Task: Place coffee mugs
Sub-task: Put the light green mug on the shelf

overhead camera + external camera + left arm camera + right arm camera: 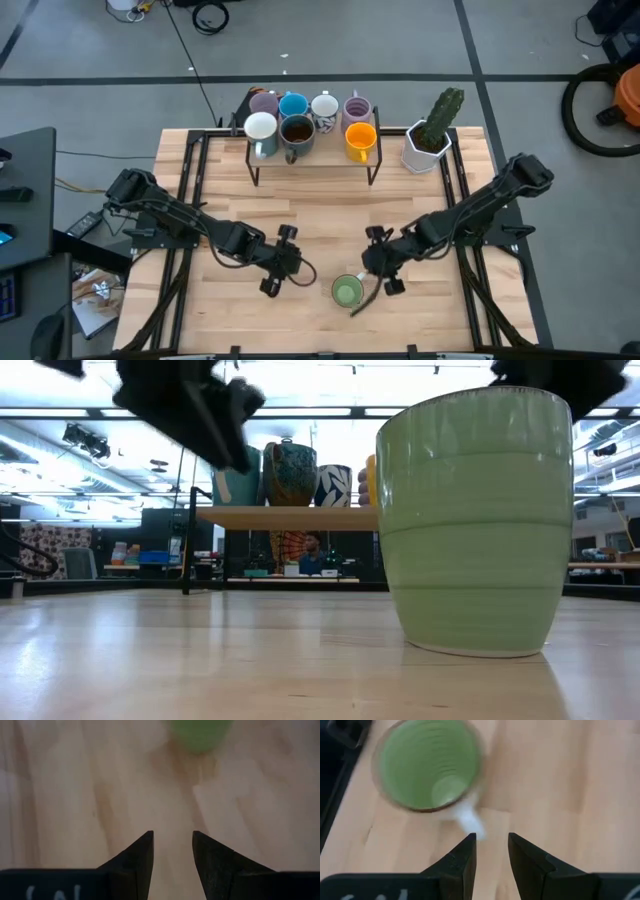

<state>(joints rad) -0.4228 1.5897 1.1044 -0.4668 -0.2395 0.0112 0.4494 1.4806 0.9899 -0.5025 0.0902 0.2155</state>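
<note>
A green mug (347, 291) stands upright on its base on the wooden table near the near edge; it is large in the low view (475, 520). My left gripper (283, 272) hovers open to its left, fingers (140, 855) pointing at the mug (197, 732). My right gripper (386, 268) hovers open just right of it, above the mug's pale handle (468, 819); the mug's mouth (427, 767) shows from above. Seven more mugs stand on a raised shelf (312, 150) at the far side: lilac (263, 101), blue (293, 104), white (260, 127), dark brown (297, 130), orange (360, 137) among them.
A white faceted pot with a green cactus (430, 135) stands right of the shelf near the far right corner. Black rails (185, 190) run along both table sides. Bare wood lies between the shelf and the grippers. A person sits far behind the table (312, 550).
</note>
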